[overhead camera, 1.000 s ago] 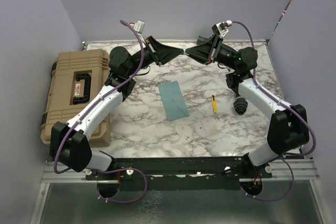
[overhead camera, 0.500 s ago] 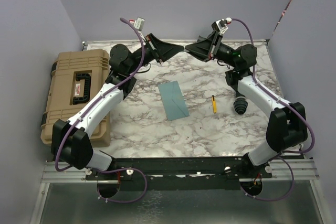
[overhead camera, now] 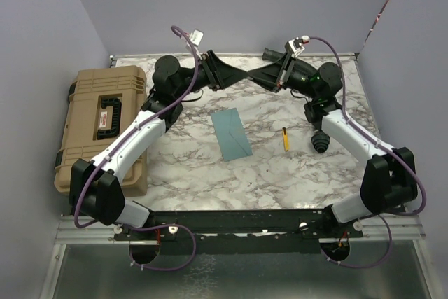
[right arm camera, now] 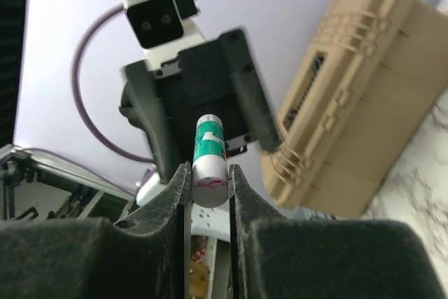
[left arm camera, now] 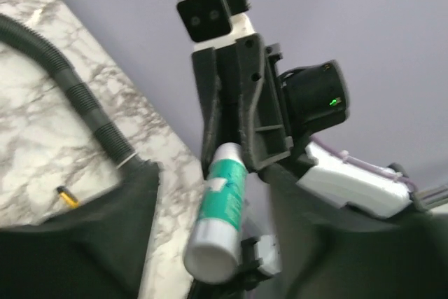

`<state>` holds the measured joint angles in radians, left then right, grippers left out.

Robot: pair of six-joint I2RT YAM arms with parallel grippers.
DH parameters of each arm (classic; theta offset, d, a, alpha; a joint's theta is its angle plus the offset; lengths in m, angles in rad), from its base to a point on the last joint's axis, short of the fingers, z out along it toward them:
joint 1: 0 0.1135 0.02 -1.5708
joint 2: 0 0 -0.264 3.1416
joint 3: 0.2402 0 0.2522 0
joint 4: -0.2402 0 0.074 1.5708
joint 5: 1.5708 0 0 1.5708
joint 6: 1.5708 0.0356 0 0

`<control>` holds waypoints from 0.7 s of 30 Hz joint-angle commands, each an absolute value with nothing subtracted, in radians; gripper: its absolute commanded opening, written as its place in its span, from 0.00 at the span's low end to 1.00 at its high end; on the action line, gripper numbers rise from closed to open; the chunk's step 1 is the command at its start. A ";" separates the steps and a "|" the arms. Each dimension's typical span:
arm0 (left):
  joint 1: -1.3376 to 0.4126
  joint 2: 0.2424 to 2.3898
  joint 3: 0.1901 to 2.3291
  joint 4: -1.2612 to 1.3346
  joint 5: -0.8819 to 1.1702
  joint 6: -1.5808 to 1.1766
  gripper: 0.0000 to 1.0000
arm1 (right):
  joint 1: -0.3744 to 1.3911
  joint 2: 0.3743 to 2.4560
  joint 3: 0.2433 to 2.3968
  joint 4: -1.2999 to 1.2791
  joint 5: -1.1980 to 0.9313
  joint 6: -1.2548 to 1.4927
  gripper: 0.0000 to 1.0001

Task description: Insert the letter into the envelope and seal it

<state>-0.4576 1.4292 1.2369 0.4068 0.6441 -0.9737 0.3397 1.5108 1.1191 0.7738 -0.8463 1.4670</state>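
Observation:
The teal envelope [overhead camera: 232,134] lies flat on the marble table [overhead camera: 280,173], mid-table. No tan letter shows in any view. Both grippers meet in the air over the back of the table, well above the envelope. My right gripper [overhead camera: 255,75] [right arm camera: 208,173] is shut on the white end of a green-and-white glue stick [right arm camera: 208,152] [left arm camera: 222,201]. My left gripper [overhead camera: 241,75] [left arm camera: 215,173] faces it with its jaws spread on either side of the stick's other end, gaps showing on both sides.
A tan hard case [overhead camera: 105,127] sits on the left edge of the table. A small yellow item [overhead camera: 285,138] and a black ribbed object [overhead camera: 320,141] lie right of the envelope. Purple walls close in the back and sides.
Both arms have shifted and turned a little. The meeting point of the two grippers has moved slightly toward the front. The envelope has not moved.

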 commanded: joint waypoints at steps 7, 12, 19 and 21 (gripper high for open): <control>-0.452 1.328 1.105 0.110 0.530 -0.734 0.99 | 0.218 1.360 0.909 0.360 -0.616 1.253 0.01; -0.444 1.283 1.058 0.047 0.467 -0.677 0.99 | 0.213 1.366 0.906 -0.003 -0.405 1.064 0.00; -0.443 1.293 1.027 0.015 0.454 -0.669 0.99 | 0.213 1.443 0.892 -0.260 -0.280 0.935 0.01; -0.444 1.305 1.025 0.006 0.457 -0.669 0.99 | 0.213 1.463 0.877 -0.262 -0.283 0.927 0.01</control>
